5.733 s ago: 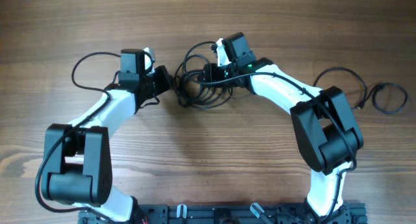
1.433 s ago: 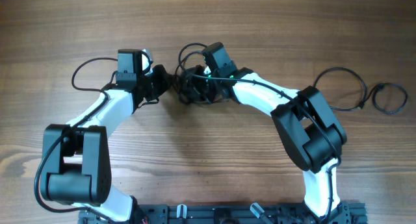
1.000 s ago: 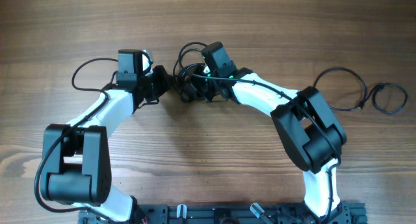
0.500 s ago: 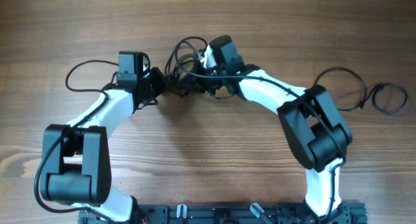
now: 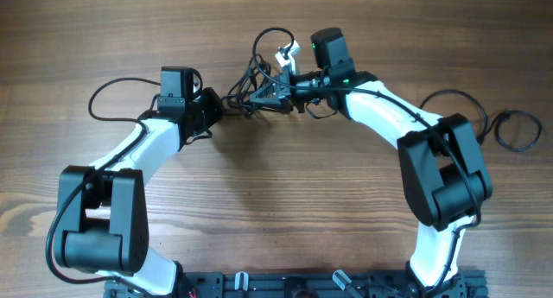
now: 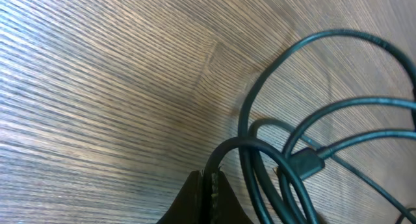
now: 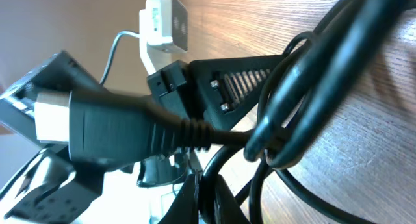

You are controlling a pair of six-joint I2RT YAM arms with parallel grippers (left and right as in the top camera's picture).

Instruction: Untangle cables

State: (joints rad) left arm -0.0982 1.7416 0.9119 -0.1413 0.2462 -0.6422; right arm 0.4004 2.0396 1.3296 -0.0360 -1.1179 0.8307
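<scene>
The cables (image 5: 257,66) are a knot of thin black cords stretched between my two grippers at the table's far middle. My left gripper (image 5: 224,104) is shut on one cord at the knot's left end; the left wrist view shows its jaws (image 6: 211,182) pinching a dark cord, with several loops and a small plug (image 6: 305,164) beside it. My right gripper (image 5: 275,92) is shut on a cord at the knot's right side; in the right wrist view its jaws (image 7: 208,193) clamp a cord below a thick black plug (image 7: 110,130).
A separate small coiled cable (image 5: 517,129) lies at the far right. A black wire loop arcs out from the left arm (image 5: 111,89) and another from the right arm (image 5: 462,98). A black ribbed wedge (image 7: 247,81) and a white part of my left gripper show behind the cords.
My right gripper has pulled up and slightly to the left with its cord. The left gripper has held its cord almost in place.
</scene>
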